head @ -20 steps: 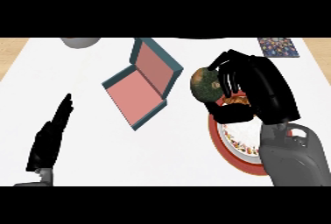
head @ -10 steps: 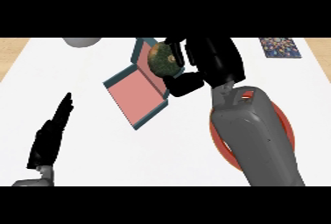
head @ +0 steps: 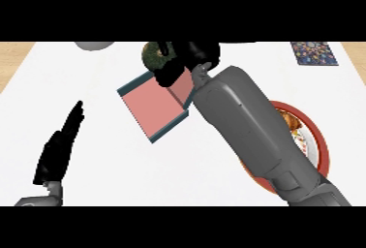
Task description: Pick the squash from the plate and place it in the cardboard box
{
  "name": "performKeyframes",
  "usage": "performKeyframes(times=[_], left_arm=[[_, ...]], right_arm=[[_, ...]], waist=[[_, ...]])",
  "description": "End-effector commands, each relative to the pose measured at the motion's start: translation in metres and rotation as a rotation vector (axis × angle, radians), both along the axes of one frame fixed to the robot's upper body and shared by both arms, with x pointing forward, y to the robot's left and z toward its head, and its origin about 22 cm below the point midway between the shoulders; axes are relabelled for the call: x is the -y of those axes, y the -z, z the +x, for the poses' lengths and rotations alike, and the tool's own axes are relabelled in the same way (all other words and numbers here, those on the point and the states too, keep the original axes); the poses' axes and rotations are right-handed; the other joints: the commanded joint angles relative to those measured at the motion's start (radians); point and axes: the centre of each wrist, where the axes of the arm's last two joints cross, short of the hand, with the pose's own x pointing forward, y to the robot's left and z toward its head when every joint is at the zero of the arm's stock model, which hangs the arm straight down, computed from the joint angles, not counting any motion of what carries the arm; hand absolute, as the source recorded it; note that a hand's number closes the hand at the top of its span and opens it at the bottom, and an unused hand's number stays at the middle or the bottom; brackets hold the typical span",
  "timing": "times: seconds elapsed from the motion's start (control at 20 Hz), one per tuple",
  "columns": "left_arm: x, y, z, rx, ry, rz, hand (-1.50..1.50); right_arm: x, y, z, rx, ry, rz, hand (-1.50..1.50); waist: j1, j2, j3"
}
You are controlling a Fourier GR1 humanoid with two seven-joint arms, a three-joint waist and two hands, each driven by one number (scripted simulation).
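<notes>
Squash (head: 151, 54) is in the right hand (head: 184, 60), fingers curled round it, held over the far end of the cardboard box (head: 154, 104). Box sits open on the white counter (head: 107, 160), teal rim, pink floor, lying diagonally. Right forearm (head: 250, 131) runs from lower right across the red-rimmed plate (head: 319, 140), covering most of it. Left hand (head: 61, 147) at lower left on the counter, fingers straight and together, holding nothing, well apart from the box. Grey round object (head: 94, 45) at far edge; patterned card (head: 313, 53) at far right.
</notes>
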Motion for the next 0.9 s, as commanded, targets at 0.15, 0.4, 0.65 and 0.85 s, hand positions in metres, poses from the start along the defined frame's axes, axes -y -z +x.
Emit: performKeyframes(times=[0.15, 0.4, 0.65, 0.85], left_arm=[[-0.003, 0.006, -0.006, -0.001, 0.044, -0.004, 0.0], [0.012, -0.016, 0.016, 0.01, 0.061, -0.002, 0.0], [0.024, -0.01, 0.017, 0.016, 0.06, -0.002, 0.0], [0.008, -0.012, 0.005, 0.025, 0.081, 0.013, 0.0]], right_arm=[[-0.015, 0.04, 0.025, -0.083, 0.057, -0.082, 1.5], [-0.003, 0.073, 0.035, -0.174, 0.124, -0.02, -1.5], [-0.007, 0.071, 0.038, -0.164, 0.131, 0.043, -1.5], [0.003, 0.084, 0.037, -0.099, 0.186, 0.221, -1.5]], waist=[[0.025, 0.005, -0.001], [0.046, 0.014, 0.0], [0.054, 0.014, 0.0], [0.078, 0.017, 0.001]])
